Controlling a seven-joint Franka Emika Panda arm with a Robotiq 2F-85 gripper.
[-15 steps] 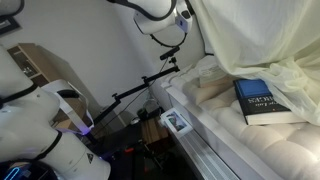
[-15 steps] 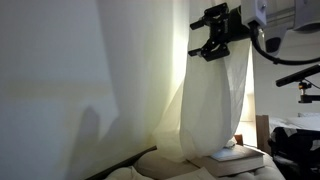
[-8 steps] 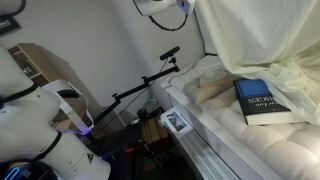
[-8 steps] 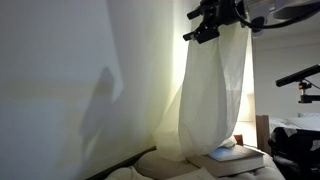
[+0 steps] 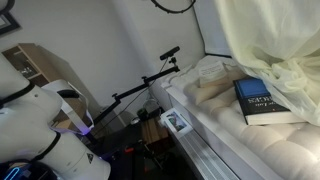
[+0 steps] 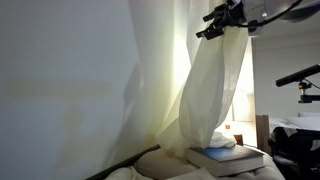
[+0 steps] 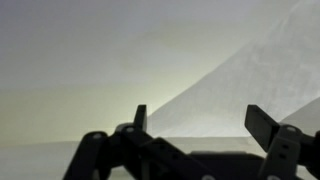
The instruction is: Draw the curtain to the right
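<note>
**Wrist view, nearest.** The gripper (image 7: 198, 115) shows its two fingers (image 7: 268, 128) spread as wide as they go. Nothing lies between them, so no fabric is clamped. Just beyond the fingertips the curtain (image 7: 255, 70) crosses the right of this view as a pale, slanting sheet.

**Exterior view, middle distance.** The gripper (image 6: 222, 16) stands high, at the upper edge of the curtain (image 6: 215, 90). From there the curtain hangs as one gathered, translucent bundle that widens toward its foot. The dark fingers overlap the cloth here, so they probably press against it, though contact cannot be confirmed.

**Farther down.** The foot of the bundle rests on the bed (image 6: 150, 165), touching a dark-blue book (image 6: 228, 157). In an exterior view the curtain (image 5: 270, 40) drapes over the head of the ribbed cream bed (image 5: 230, 140), and its hem lies over part of the book (image 5: 258, 102).

**Step in hand (judged).** The draw itself is under way, as a sideways push with open fingers and not a pinch-and-pull. The cloth is already well bunched.

**Next move (judged).** It calls for carrying the gripper farther to the right at the same height, with one finger kept behind the fabric edge so the bundle follows and does not slip off
</note>
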